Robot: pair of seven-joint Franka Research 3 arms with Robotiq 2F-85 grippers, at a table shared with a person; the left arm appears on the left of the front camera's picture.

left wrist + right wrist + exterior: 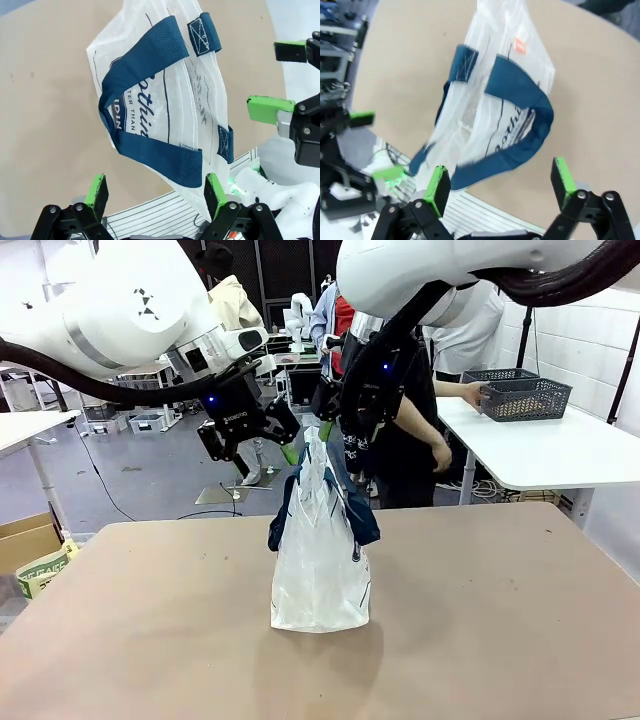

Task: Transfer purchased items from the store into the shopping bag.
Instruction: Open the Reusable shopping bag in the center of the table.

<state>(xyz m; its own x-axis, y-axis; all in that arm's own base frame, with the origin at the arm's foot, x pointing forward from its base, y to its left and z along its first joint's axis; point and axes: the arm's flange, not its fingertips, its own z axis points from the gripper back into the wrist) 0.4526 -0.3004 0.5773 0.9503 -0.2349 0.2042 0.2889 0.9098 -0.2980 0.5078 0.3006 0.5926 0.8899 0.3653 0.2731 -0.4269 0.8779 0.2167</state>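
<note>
Standing upright on desk (pixel 140 630), shopping bag (pixel 320 575) just below both spread jaws: left jaws clear of it, right jaws possibly brushing its top.

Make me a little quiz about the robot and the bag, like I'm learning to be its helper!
1. True or false: the shopping bag lies flat on the tan table.
2. The left pincer and the right pincer above the bag are: A) both open, B) both shut, C) both gripping a handle.
3. Fill in: the person's hand touches the dark grey ____ on the white table.
Key: 1 false, it stands upright. 2 A. 3 basket.
</note>
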